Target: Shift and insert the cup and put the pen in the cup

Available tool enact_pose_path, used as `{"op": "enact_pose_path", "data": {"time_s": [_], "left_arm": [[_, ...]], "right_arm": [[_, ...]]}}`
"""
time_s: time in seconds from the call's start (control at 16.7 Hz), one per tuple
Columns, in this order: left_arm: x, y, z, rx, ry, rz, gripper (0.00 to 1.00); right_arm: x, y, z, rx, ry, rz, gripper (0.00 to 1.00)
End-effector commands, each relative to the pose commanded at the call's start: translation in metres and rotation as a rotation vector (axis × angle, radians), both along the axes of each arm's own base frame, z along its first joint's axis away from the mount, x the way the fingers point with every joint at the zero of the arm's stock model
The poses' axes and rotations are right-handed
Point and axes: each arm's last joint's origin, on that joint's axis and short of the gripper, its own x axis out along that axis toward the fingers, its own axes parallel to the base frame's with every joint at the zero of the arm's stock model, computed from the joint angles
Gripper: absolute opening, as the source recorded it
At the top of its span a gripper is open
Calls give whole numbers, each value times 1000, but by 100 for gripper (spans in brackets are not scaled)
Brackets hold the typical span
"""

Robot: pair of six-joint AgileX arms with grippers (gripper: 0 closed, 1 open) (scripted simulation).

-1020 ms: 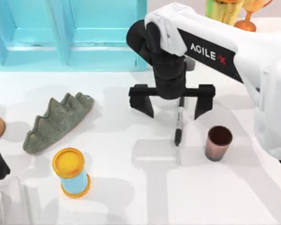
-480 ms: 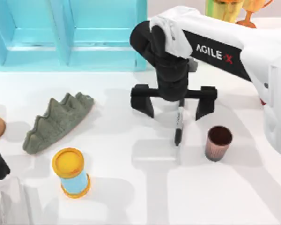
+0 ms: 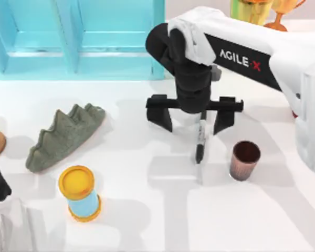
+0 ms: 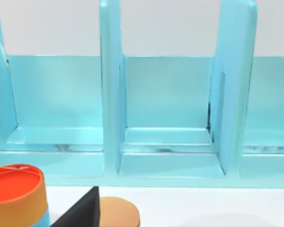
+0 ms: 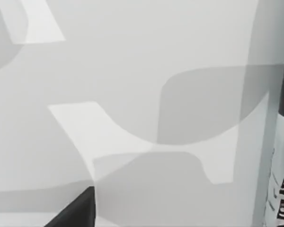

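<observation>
At the far left edge of the top view, low down, the left arm sits parked; whether its pincer is released or clenched cannot be told. A blue cylinder (image 3: 80, 193) with yellow ends stands lower left on the white bench (image 3: 147, 220). At centre, the right pincer (image 3: 193, 118) hangs spread wide, grasping nothing, its fingers straddling the upper end of the pen (image 3: 200, 142) lying flat. Just right of the pen, apart from it, the cup (image 3: 244, 160) stands upright.
</observation>
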Motion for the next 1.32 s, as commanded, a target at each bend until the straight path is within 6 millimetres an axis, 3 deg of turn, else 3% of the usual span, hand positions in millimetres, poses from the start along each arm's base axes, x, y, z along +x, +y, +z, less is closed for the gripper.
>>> {"op": "enact_pose_path", "data": {"time_s": [0.48, 0.96, 1.02, 1.32], "left_arm": [[0, 0, 0, 0, 0, 0, 100], [0, 0, 0, 0, 0, 0, 100], [0, 0, 0, 0, 0, 0, 100], [0, 0, 0, 0, 0, 0, 100]], "right_arm": [[0, 0, 0, 0, 0, 0, 2], [0, 0, 0, 0, 0, 0, 0], [2, 8, 32, 81, -66, -18, 0], [-10, 10, 47, 80, -64, -19, 0]]}}
